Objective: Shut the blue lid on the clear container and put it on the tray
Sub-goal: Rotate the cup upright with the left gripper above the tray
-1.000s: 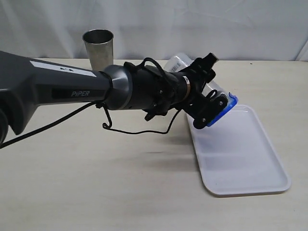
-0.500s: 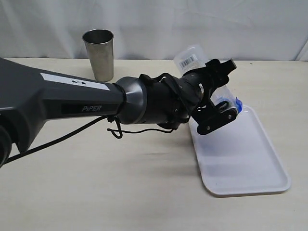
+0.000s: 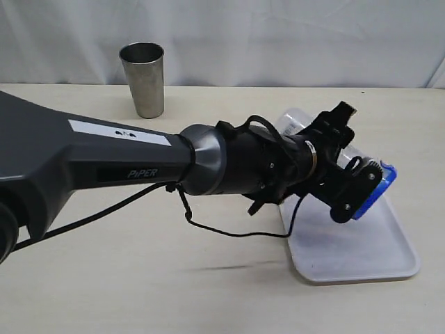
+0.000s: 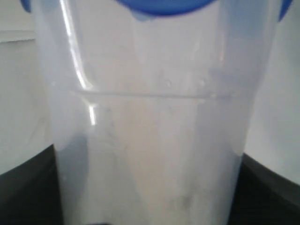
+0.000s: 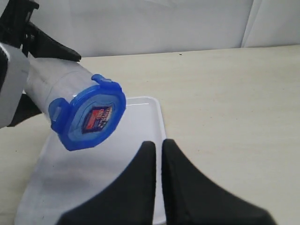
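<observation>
**Lidded container held slanted over the tray, left arm**

- Far edge of the desk (image 3: 139, 271), left of middle: a steel cup (image 3: 142, 78), upright, well apart from everything else
- The left arm (image 3: 104, 160) comes in from the desk's left edge and reaches across the middle toward the right side
- Left gripper (image 3: 353, 149): fingers clamped on the clear container (image 3: 293, 122), one on each side of its body. In the left wrist view the container (image 4: 150, 131) fills the frame, with dark fingers (image 4: 28, 187) at both flanks
- The container lies steeply tilted, almost on its side. Its base points to the far edge and its mouth points down toward the desk's right edge
- The blue lid (image 3: 375, 188) is on the mouth. The right wrist view shows the lid (image 5: 89, 112) face-on, with a sticker at its centre and flaps around the rim
- The white tray (image 3: 354, 247) sits flat on the right side of the desk, reaching toward the near edge. The container hangs over the tray's far part and looks to be clear of its surface, with a shadow beneath
- Right gripper (image 5: 157, 145): fingers pressed together and holding nothing, off to the side, well apart from the tray and the lid
</observation>
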Robot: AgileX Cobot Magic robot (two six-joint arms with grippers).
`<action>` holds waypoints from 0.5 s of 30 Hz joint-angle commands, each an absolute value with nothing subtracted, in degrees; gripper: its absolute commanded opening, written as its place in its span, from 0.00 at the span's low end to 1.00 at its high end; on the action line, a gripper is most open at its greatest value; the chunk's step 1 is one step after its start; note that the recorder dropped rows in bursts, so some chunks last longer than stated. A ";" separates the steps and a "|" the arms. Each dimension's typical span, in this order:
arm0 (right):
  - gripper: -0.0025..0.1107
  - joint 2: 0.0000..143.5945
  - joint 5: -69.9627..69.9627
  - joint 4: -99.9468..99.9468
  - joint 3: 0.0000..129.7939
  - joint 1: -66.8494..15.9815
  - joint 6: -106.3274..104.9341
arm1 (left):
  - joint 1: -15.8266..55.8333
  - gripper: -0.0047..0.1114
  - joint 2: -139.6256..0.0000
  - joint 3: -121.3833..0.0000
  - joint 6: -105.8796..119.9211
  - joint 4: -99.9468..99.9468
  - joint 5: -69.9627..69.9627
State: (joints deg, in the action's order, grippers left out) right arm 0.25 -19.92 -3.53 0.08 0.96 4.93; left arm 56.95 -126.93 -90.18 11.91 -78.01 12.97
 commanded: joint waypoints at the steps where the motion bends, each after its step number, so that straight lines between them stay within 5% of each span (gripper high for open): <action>1: 0.06 0.00 -19.75 -3.44 0.00 1.18 4.82 | 53.96 0.04 -126.36 -90.76 2.05 -66.40 0.00; 15: 0.06 0.00 -19.75 -3.44 0.00 1.18 4.82 | 45.09 0.04 -128.50 -90.76 -35.99 -55.99 -37.57</action>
